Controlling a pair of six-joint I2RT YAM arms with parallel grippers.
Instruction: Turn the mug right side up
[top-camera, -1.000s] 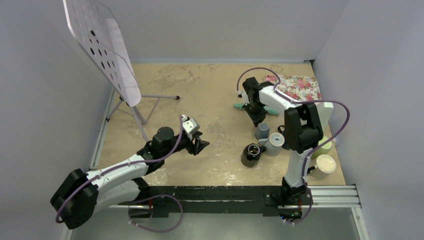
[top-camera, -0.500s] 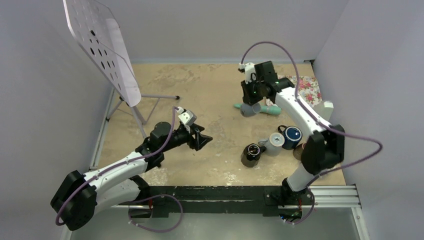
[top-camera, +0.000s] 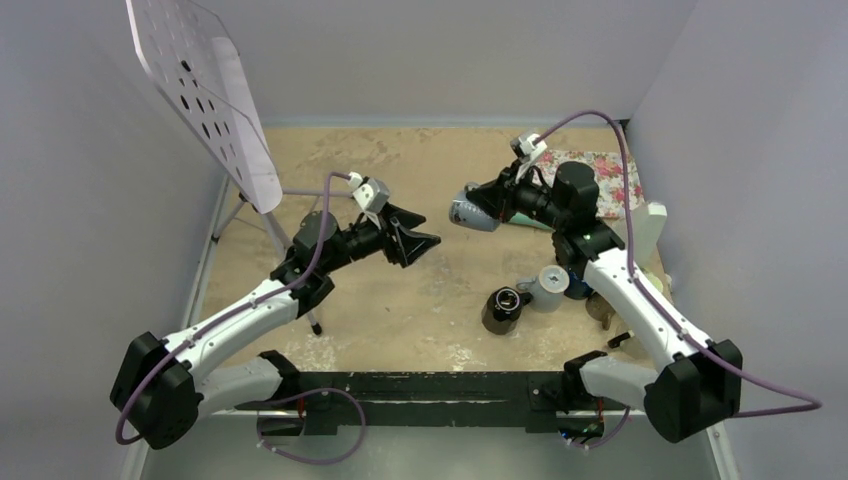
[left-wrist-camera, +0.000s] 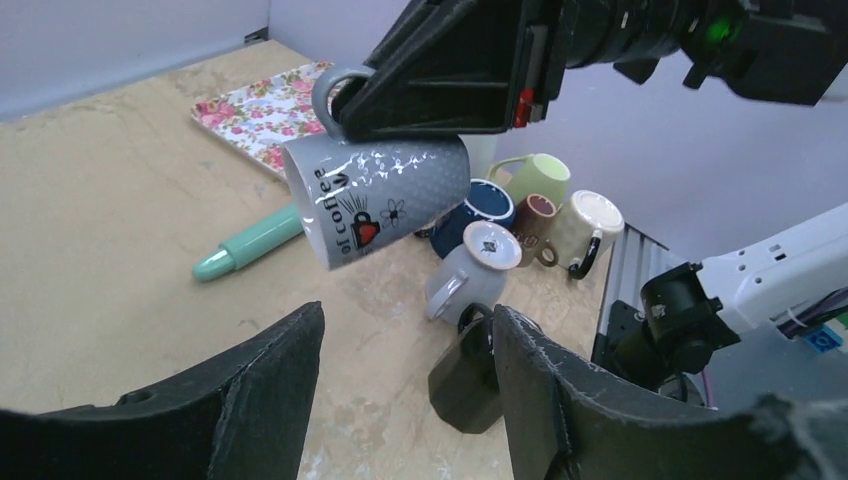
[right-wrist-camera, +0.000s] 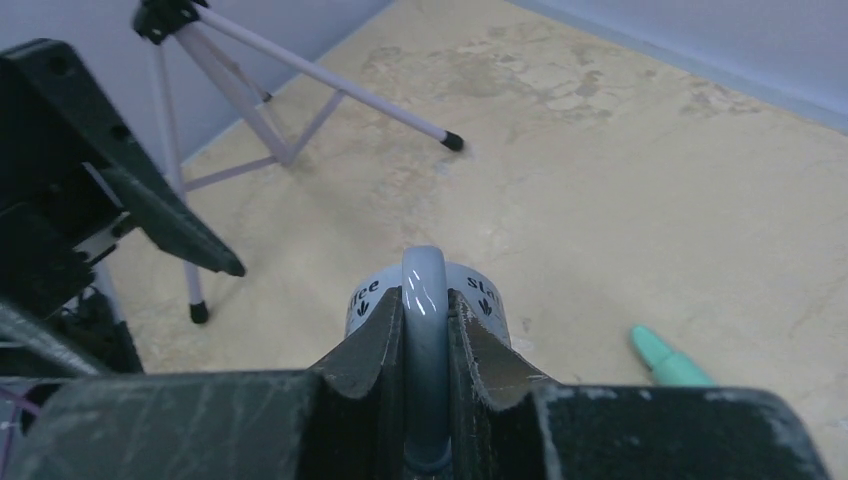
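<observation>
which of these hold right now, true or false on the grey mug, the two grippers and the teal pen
1. The right gripper clamps the grey mug by its handle. True.
2. The grey mug stands upright. False: it hangs in the air, tipped onto its side.
3. The left gripper is open and holds nothing. True.
4. The teal pen lies on the floral tray. False: it lies on the table, apart from the tray.
</observation>
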